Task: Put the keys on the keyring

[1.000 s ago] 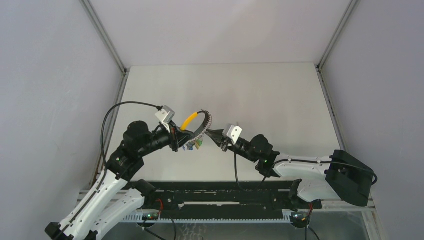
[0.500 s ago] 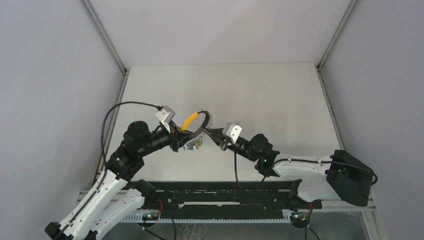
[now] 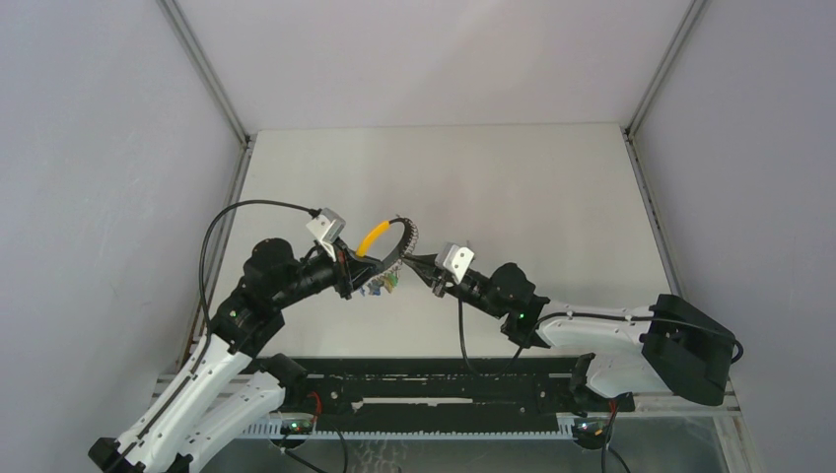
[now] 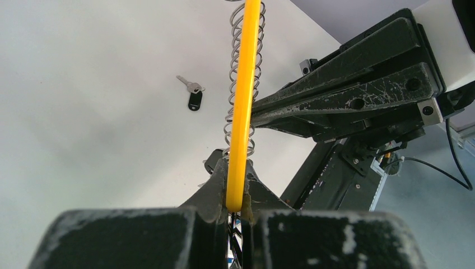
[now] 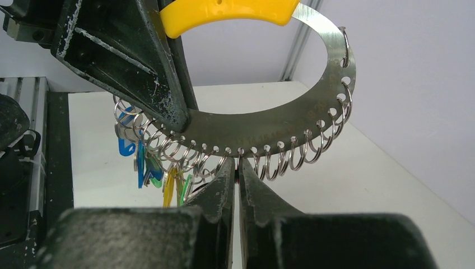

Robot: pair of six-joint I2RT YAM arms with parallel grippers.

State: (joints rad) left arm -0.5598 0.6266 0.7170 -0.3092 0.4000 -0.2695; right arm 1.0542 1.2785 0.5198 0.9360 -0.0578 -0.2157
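Right tool [image 5: 237, 169] has pinched shut on the keyring [image 5: 269, 126].

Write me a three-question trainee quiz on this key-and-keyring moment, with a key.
1. True or false: the black-headed key already hangs on the keyring.
2. What does the left hand clamp? A) the yellow band B) a blue tag C) the loose key
3. Fill in: the right hand is closed, its tips pinching a ____ on the keyring's lower edge.

Key
1. False: it lies apart on the table.
2. A
3. small wire ring
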